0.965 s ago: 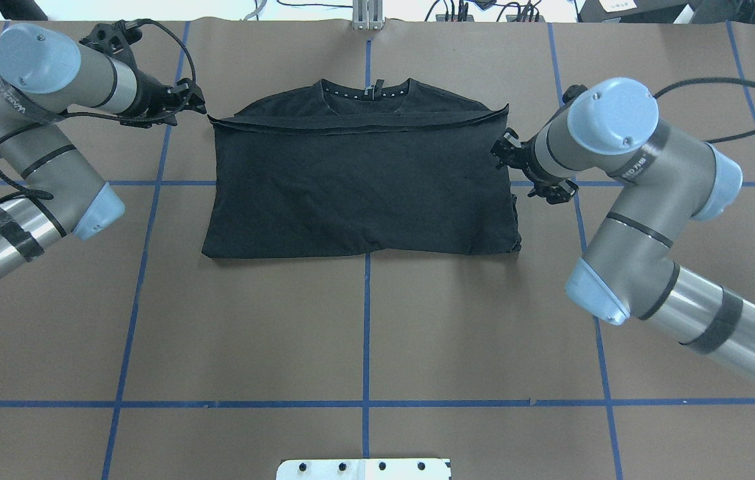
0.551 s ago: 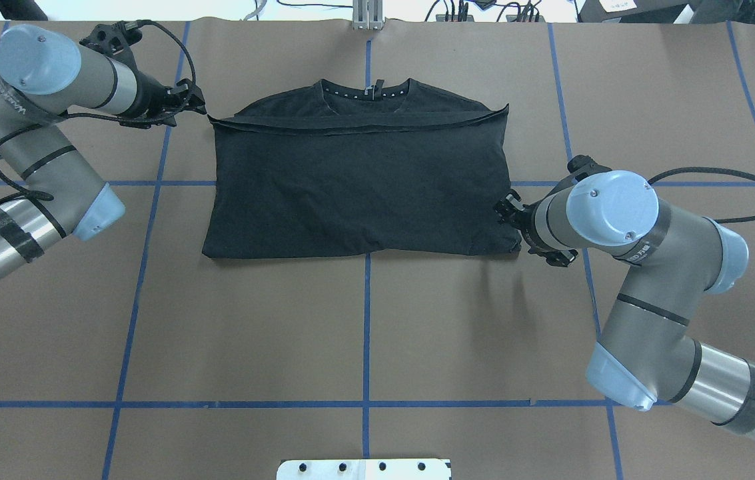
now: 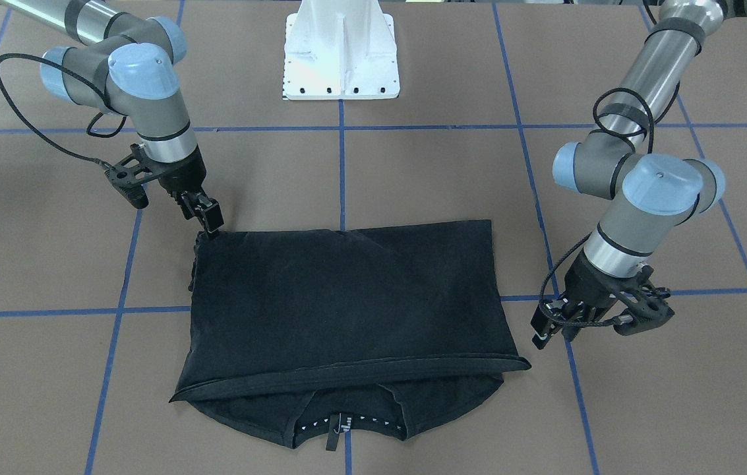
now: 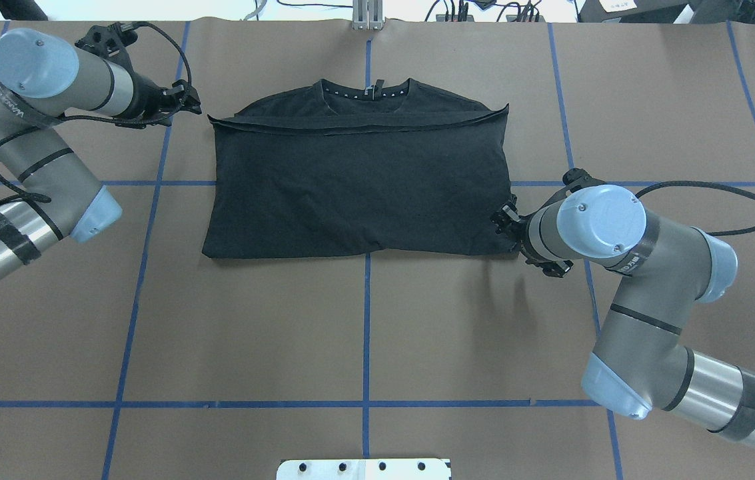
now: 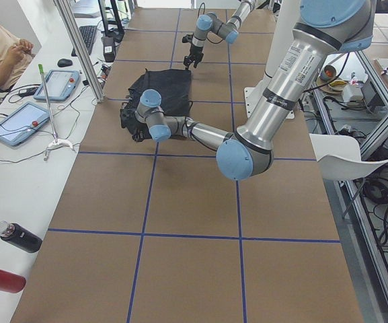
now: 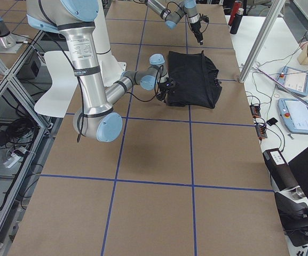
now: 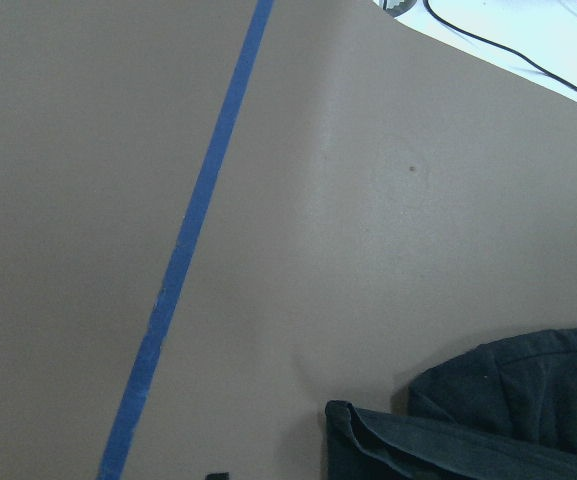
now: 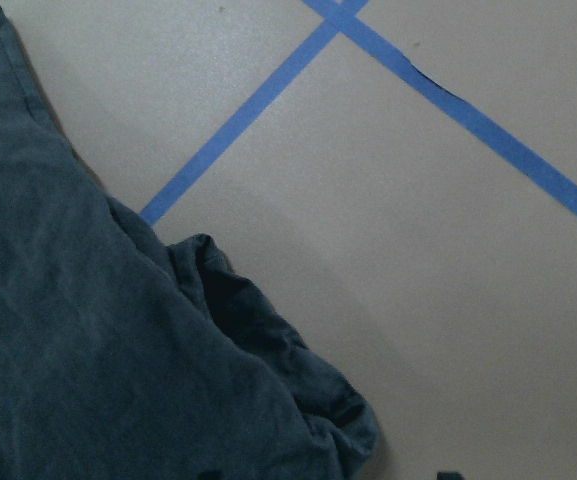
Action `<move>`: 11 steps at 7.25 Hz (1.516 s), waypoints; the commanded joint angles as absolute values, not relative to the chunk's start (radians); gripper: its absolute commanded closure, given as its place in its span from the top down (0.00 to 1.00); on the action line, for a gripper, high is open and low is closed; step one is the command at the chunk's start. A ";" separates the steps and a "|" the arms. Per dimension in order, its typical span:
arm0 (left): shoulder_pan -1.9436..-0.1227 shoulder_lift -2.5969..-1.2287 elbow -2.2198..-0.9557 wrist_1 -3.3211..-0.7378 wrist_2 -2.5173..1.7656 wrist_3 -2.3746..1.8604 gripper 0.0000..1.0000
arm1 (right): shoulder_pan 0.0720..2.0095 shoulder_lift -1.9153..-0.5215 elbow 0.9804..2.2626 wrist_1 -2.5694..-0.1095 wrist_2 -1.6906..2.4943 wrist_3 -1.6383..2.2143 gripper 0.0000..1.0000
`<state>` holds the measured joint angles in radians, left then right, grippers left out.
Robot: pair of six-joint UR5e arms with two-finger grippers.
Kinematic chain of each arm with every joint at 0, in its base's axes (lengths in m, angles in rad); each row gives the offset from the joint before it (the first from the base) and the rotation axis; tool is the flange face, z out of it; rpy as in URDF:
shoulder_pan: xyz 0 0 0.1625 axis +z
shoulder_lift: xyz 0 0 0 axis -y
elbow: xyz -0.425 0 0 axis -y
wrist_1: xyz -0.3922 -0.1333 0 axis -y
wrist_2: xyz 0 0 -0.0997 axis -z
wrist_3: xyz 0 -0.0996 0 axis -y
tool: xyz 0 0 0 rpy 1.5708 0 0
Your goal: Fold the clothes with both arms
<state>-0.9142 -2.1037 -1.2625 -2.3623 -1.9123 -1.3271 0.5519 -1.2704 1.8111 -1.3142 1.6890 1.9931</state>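
Left gripper is parked just off the far-left shoulder, jaws apparently spread, nothing held. The black T-shirt is laid folded once on the table. It's light and floppy, so it's best pinched at the corners. Right gripper is set at the near-right corner, jaws spread.

left hand low, angled; right hand low, near-vertical; jaws unclear

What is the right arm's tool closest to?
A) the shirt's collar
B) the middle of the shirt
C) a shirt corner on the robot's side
C: the right tool sits at the corner of the shirt nearest the white base, far from the collar.
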 commanded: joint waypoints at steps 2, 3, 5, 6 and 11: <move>-0.914 -2.103 -1.262 -2.362 -1.904 -1.327 0.69 | 0.548 -1.255 1.778 -1.313 1.689 1.991 0.77; -0.914 -2.102 -1.262 -2.362 -1.904 -1.325 0.69 | 0.546 -1.255 1.775 -1.313 1.689 1.990 0.77; -0.913 -2.094 -1.264 -2.364 -1.904 -1.325 0.69 | 0.546 -1.235 1.753 -1.313 1.689 1.990 0.76; -0.913 -2.094 -1.264 -2.364 -1.904 -1.325 0.69 | 0.548 -1.235 1.753 -1.315 1.689 1.990 0.70; -0.914 -2.094 -1.269 -2.364 -1.904 -1.328 0.68 | 0.548 -1.235 1.755 -1.313 1.689 1.993 0.00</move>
